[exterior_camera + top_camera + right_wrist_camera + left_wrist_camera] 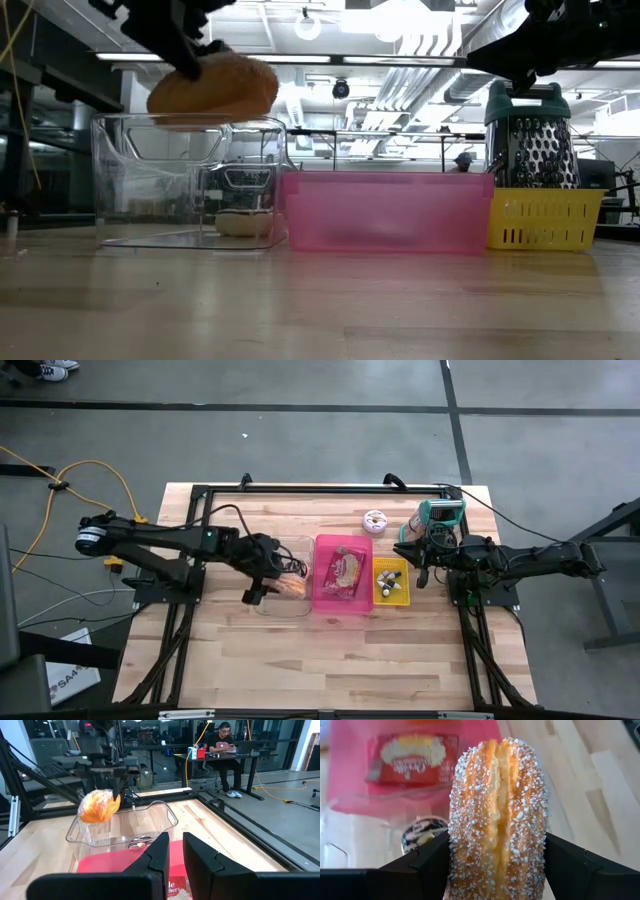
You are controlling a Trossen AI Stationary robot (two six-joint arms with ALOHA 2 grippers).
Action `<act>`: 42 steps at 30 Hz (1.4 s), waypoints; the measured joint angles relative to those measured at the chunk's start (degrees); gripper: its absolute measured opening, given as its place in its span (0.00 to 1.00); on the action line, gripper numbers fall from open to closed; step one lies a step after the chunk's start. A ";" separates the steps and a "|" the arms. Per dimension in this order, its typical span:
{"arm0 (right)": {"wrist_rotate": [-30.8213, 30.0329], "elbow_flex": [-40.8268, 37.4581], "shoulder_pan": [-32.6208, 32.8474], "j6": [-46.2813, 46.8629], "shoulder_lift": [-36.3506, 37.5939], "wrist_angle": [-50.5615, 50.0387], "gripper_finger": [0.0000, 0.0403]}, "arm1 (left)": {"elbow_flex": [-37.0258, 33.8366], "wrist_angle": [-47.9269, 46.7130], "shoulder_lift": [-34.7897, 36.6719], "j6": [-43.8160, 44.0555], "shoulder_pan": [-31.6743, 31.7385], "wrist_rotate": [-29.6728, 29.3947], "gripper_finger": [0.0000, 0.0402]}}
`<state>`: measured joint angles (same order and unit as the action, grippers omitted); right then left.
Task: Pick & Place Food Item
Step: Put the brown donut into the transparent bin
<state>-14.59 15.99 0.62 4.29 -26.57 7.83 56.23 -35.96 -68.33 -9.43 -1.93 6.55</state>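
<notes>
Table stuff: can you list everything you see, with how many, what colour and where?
Pastry: one, golden, sugar-crusted, held above the clear bin.
Clear bin: one, see-through, left of the pink bin; something small lies inside.
Pink bin: one, pink, table middle, holding a red packet.
Yellow basket: one, yellow, right of the pink bin, small items inside.
Grater: one, silver with green top, behind the basket.
Donut: one, pale, near the table's back.
Person: one, seated at a far desk.
Left gripper: dark, shut on the pastry.
Right gripper: dark, shut, beside the basket.
</notes>
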 joint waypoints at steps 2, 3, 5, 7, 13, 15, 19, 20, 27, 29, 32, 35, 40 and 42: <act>0.00 0.00 0.00 0.00 0.00 -0.02 0.11 | -0.73 -0.06 -0.66 0.00 0.00 -0.02 0.65; -0.02 0.00 0.02 0.00 0.00 -0.01 0.11 | -1.15 -0.06 -1.05 0.01 -0.04 0.00 0.65; 0.00 0.00 0.02 0.00 0.00 -0.01 0.11 | -2.02 0.08 -2.02 0.19 -0.09 0.96 0.65; -0.01 0.00 0.01 0.00 0.00 0.00 0.11 | -3.25 0.65 -3.19 0.24 -0.09 2.66 0.65; 0.00 0.00 0.01 0.00 -0.02 0.00 0.11 | -6.46 5.40 -5.81 0.27 -0.11 4.25 0.65; 0.00 0.00 0.00 0.00 0.00 0.02 0.11 | -7.15 6.90 -6.64 -0.17 -0.03 4.98 0.65; -0.01 0.00 0.02 0.00 0.00 0.03 0.11 | -7.41 7.98 -8.42 -1.63 0.67 6.72 0.65; -0.01 0.00 0.00 0.00 0.00 0.03 0.11 | -7.41 8.13 -8.81 -1.71 0.84 6.89 0.65; -0.02 0.00 0.00 0.00 0.00 0.03 0.11 | -7.45 9.11 -10.88 -1.73 1.97 9.01 0.65; 0.00 0.00 0.01 0.00 -0.01 0.03 0.11 | -7.46 9.62 -11.04 -1.73 2.03 9.20 0.65; 0.00 0.00 0.02 0.00 -0.02 -0.13 0.11 | -7.44 9.95 -11.00 -1.73 2.03 9.20 0.65; 0.00 0.00 0.01 0.00 -0.02 -0.33 0.11 | -7.43 9.90 -11.00 -1.50 2.03 9.24 0.67; -0.01 0.00 0.02 0.00 -0.01 -0.35 0.11 | -7.44 9.89 -11.00 -2.21 2.10 9.40 0.74; -0.02 0.00 0.00 0.00 0.00 -0.37 0.11 | -7.43 9.92 -11.00 -2.52 2.10 9.47 0.76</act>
<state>-14.61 15.99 0.63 4.29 -26.57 7.47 48.80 -26.04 -79.33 -11.95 0.16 16.02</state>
